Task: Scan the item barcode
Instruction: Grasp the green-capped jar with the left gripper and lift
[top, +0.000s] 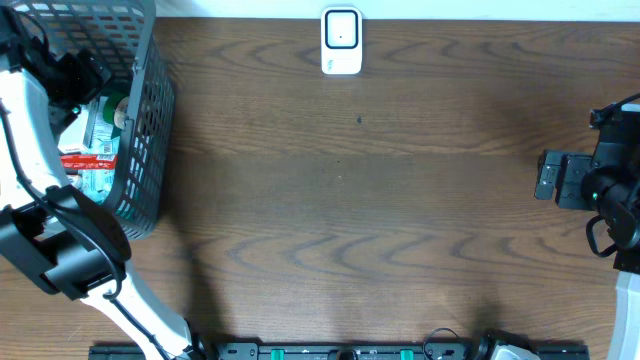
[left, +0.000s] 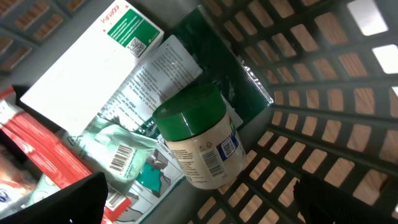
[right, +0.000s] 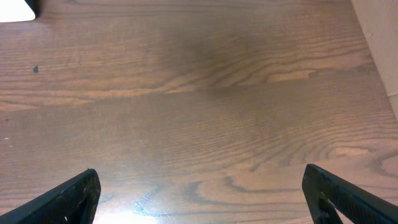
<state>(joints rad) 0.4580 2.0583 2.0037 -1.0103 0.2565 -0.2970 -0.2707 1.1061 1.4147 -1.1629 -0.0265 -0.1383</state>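
Locate left arm (top: 70, 250) first, nearest the overhead lens: raised from the table's near edge and bent over the rim of grey basket (top: 150, 110) at far left, so placed to lower its wrist among the goods. Note white device (top: 341, 40) at the far edge of table (top: 350, 200), judged to be the scanner, well apart from the basket. Note right arm (top: 600, 185) parked at the right edge, outside the path between the two.

Left wrist view: read left gripper (left: 208, 200) as spread wide and empty, inside the basket. Find green-lidded jar (left: 202, 143) just beyond the fingertips, on its side across a printed leaflet (left: 158, 78), barcode (left: 214, 163) on the upper side. Treat as the likely item; not yet grasped. Expect rolling if nudged. Disregard white box (left: 81, 74) and red packet (left: 37, 149) alongside.

Right wrist view: read right gripper (right: 205, 193) as fully parted, empty, over bare wood, presumably on standby.
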